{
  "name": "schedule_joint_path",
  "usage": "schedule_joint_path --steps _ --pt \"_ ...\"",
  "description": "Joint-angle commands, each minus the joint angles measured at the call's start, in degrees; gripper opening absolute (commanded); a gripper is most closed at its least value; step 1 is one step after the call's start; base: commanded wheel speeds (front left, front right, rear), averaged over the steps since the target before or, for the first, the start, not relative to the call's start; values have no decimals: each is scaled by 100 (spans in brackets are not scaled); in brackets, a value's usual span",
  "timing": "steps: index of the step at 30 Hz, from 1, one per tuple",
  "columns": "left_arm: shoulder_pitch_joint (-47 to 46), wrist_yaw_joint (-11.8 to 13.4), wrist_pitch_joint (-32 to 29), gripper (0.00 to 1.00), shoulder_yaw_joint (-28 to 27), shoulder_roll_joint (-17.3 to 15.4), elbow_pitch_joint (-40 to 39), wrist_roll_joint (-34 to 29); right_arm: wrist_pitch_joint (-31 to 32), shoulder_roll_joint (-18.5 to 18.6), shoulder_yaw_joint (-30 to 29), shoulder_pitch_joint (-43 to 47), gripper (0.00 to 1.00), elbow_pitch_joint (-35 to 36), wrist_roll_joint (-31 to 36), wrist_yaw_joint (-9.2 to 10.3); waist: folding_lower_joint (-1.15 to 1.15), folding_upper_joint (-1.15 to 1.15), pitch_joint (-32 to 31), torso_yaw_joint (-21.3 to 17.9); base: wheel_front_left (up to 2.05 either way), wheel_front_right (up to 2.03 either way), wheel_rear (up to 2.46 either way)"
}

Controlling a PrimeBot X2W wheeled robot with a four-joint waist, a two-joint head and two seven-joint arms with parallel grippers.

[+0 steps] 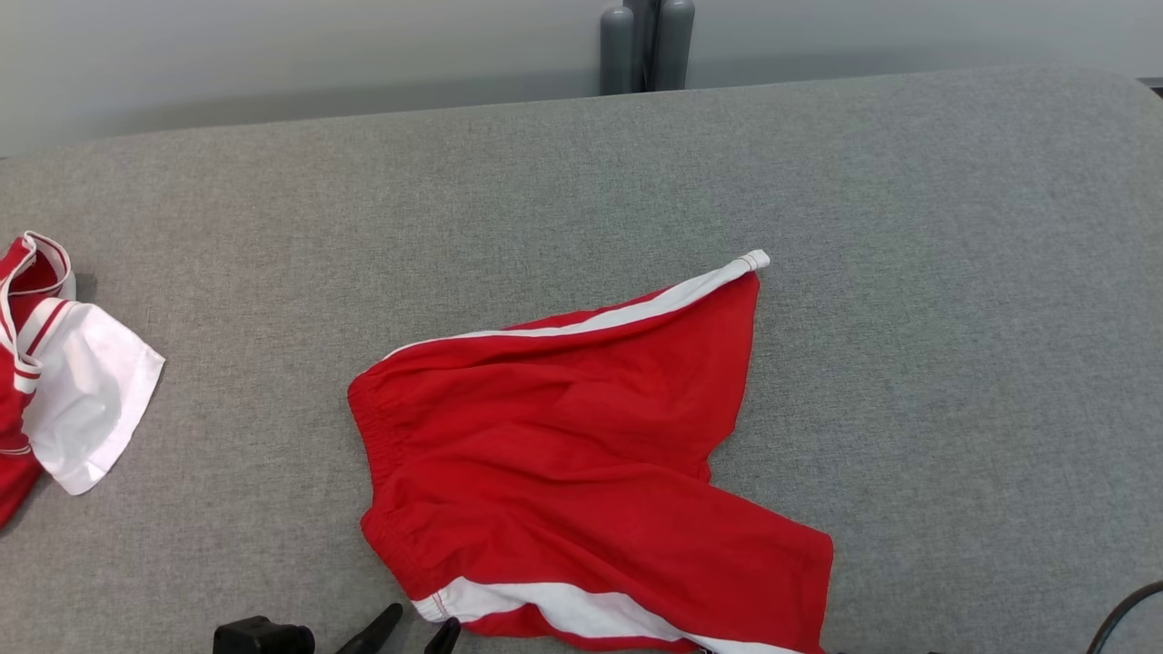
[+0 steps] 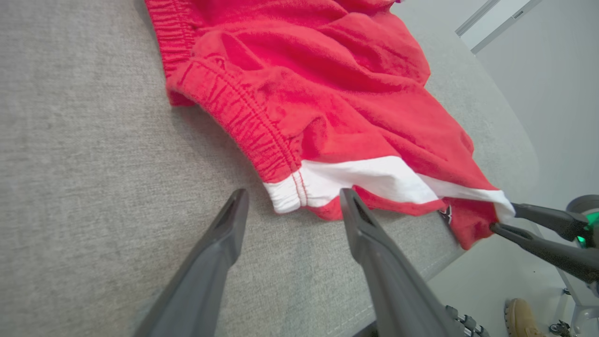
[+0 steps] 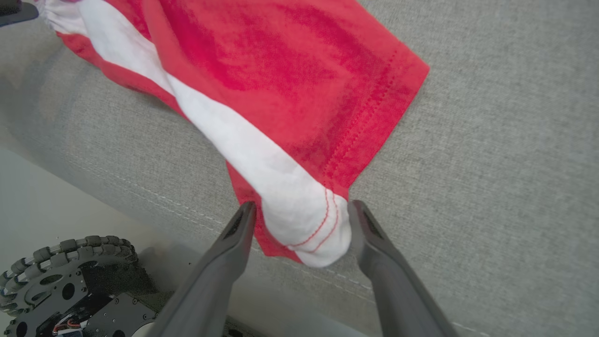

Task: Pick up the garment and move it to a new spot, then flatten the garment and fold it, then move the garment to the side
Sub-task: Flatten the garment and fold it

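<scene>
Finds the shorts (image 1: 563, 436) at the middle of the table (image 1: 818, 182), waistband at 9 o'clock, legs toward 1 and 5, hem corner lying by the near edge at 5. Seems past the relocating step and into flattening: spread out but rumpled, upper leg skewed, no fold made. Holds the left gripper (image 2: 294, 194) spread wide, just short of the waistband's white-striped corner, gripping nothing. Straddles the striped hem corner with the right gripper (image 3: 302, 206), jaws apart, not yet pinching. Leaves smoothing, folding and moving aside to do. Passes over a shirt (image 1: 82, 391) at 9 o'clock, well apart.
</scene>
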State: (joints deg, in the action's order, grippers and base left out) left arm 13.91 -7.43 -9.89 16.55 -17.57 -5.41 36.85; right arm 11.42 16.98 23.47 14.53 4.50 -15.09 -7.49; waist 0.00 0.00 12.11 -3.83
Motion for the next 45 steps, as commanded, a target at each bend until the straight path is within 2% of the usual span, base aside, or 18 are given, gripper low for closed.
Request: schedule_joint_path --steps 1,23,24,25,26,27,28,33,36,40,45 --pt "-39 -7 7 100 10 -26 -4 41 5 34 -6 -82 100 -31 11 -1 0 0 7 3 0 0 0" --pt "-551 -8 157 100 280 -70 454 266 -27 -97 93 -378 100 -277 7 -1 0 0 317 -37 0 0 0" --pt "-577 -8 176 100 314 -89 471 263 -11 -105 107 -388 93 -295 -11 -1 0 0 324 -40 0 0 0" --pt "-608 -8 177 85 380 -128 483 242 15 -104 124 -406 58 -319 -17 -1 0 0 330 -46 0 0 0" --pt "-628 -7 200 48 414 -138 511 246 34 -103 138 -423 43 -337 -25 -1 0 0 334 -52 0 0 0" --pt "-651 -8 204 25 483 -159 529 278 67 -105 168 -439 3 -363 -58 -1 0 0 333 -61 0 0 0" --pt "-672 -7 227 2 533 -179 545 304 107 -91 214 -453 0 -376 -78 -1 0 0 330 -71 0 0 0" --pt "-736 -7 319 0 693 -307 612 462 228 11 306 -478 0 -256 -312 -1 0 0 262 -137 0 0 0" --pt "-667 -7 411 0 680 -442 398 575 319 62 169 -391 0 91 -640 -1 0 0 174 -208 0 0 0" --pt "-476 -8 452 0 521 -680 -412 797 462 239 -317 -283 0 1059 -1093 -1 0 0 59 -316 0 0 0" --pt "-509 18 239 0 187 -1085 -1855 1000 810 513 -1021 -415 0 2344 -1320 -1 0 0 -2 -411 0 0 0"
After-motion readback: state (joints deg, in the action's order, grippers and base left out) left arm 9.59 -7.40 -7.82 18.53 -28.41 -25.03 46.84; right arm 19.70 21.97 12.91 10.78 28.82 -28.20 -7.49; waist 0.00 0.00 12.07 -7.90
